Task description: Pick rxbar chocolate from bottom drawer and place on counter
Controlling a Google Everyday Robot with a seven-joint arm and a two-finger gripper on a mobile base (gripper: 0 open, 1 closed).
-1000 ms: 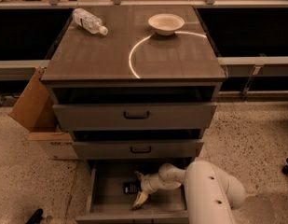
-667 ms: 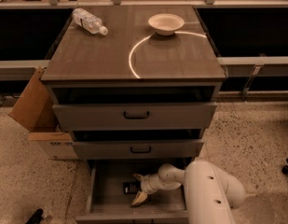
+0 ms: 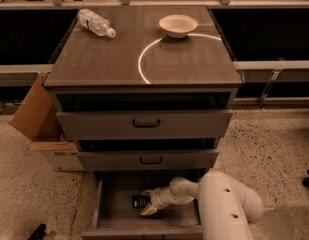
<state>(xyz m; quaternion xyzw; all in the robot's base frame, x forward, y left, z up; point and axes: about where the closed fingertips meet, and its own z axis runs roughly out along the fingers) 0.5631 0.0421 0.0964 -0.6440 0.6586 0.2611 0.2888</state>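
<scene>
Down in the bottom drawer, the end effector hangs open, fingers spread about one end of the rxbar chocolate, which lies flat on the floor. Closing off-centre could skid the slick wrapper away.

Gripper in bottom drawer, open above; bottle, bowl at counter rear, front free.

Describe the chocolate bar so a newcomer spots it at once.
Find the grey-brown cabinet with three drawers; the lowest drawer stands pulled open. On its grey floor lies a small flat black bar, with the robot's gripper right at it. It is dark and flat, unlike the clear bottle and pale bowl up on the counter.
</scene>
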